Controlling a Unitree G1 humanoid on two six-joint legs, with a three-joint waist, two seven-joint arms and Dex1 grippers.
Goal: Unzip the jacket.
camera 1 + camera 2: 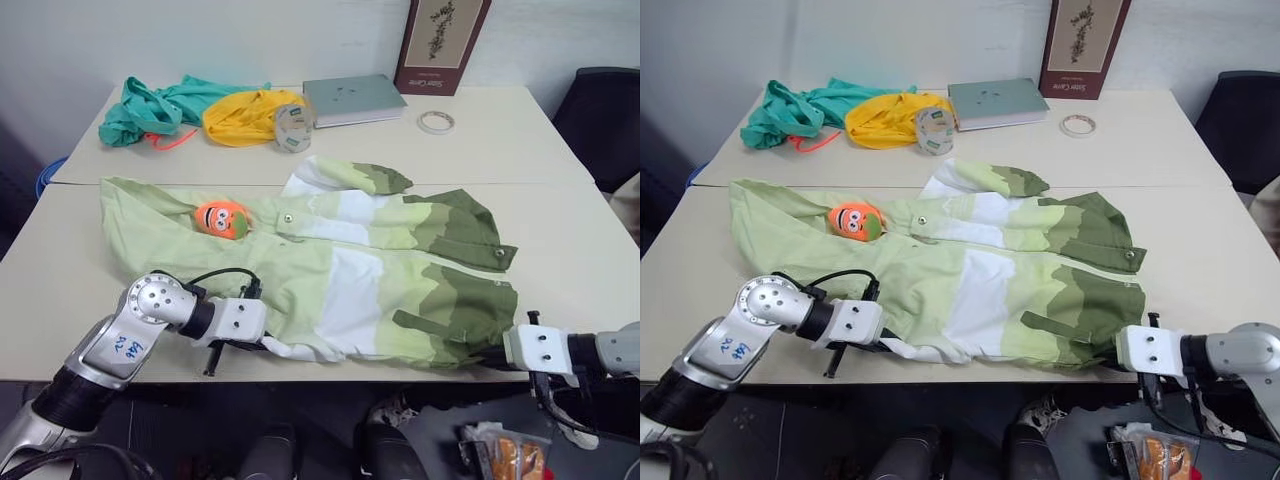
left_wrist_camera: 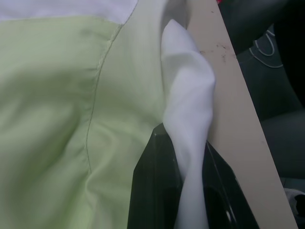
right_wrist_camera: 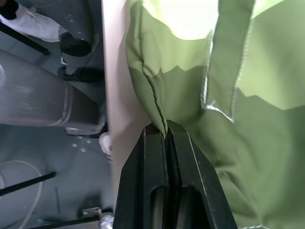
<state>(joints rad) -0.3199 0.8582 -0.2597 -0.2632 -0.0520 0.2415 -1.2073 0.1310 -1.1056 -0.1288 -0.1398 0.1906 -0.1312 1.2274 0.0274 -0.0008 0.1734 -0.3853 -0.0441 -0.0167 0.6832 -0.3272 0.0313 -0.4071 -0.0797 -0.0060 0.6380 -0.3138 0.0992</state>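
On the near table (image 1: 60, 250) the jacket (image 1: 340, 270) lies flat, its long axis running left to right. The left gripper (image 2: 190, 157) pinches a white fold on its near side and the right gripper (image 3: 167, 131) its olive corner, both clamped on cloth. The zipper pull (image 1: 222, 219) lies beyond them, nearer the left arm.

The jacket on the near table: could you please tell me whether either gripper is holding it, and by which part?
Both hold the jacket by its near side edge: the left gripper pinches a white fold, the right gripper an olive-green edge.

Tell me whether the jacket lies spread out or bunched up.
Spread out: the jacket lies flat across the table, one side along the near edge, with each pincer pinching that side.
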